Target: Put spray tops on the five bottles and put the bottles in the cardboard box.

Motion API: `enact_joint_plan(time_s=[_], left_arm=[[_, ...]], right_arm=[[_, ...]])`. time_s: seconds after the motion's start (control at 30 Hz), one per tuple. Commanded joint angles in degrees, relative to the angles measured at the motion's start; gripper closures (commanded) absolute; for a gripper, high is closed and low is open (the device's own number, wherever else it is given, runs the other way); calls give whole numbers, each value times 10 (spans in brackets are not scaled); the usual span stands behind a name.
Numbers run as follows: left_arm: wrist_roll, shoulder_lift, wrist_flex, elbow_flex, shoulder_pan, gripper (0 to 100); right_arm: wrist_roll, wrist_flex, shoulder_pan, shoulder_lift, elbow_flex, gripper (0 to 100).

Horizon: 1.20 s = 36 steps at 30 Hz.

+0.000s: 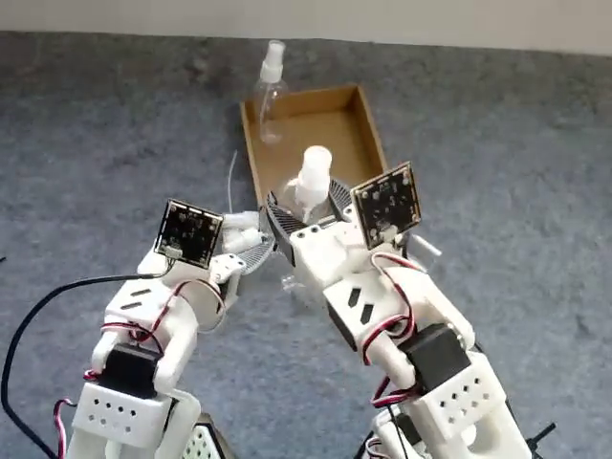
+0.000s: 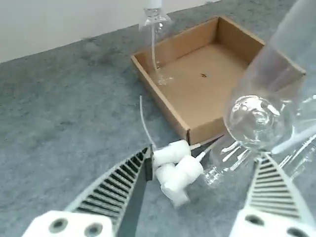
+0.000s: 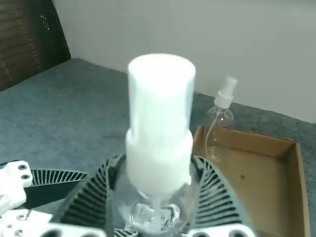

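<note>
My right gripper (image 1: 304, 208) (image 3: 157, 200) is shut on a clear bottle (image 3: 159, 217) (image 2: 256, 116) with a white spray top (image 1: 314, 172) (image 3: 160, 123), held upright above the near end of the cardboard box (image 1: 359, 129) (image 2: 197, 94). A second bottle with a spray top (image 1: 271, 91) (image 3: 218, 116) (image 2: 154, 19) stands at the box's far corner, seemingly inside it. My left gripper (image 1: 256, 241) (image 2: 205, 157) is open well above the carpet, with loose white spray tops (image 2: 173, 168) lying below and beyond its fingers. Uncapped clear bottles (image 2: 229, 155) lie beside them.
Grey carpet covers the table. Another clear bottle (image 1: 423, 247) lies under the right arm. A black cable (image 1: 38, 306) runs along the left arm's side. A pale wall (image 3: 197, 44) stands behind the box.
</note>
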Motion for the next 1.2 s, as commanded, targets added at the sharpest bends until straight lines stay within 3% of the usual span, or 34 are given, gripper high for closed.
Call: enact_joint_plan(time_s=[0.0,0.33,0.6,1.17], left_arm=[[8,-3,-25,-16,-9,754],[8,-3,-27,20,-17,758],[34,2,-81,56,-122,759],[38,1,-93,66,-123,759]], right_arm=[[9,-7,36,45,-6,995],[5,-43,131,262,-213,995],[9,-43,165,497,-481,995],[14,-43,188,968,-928,995]])
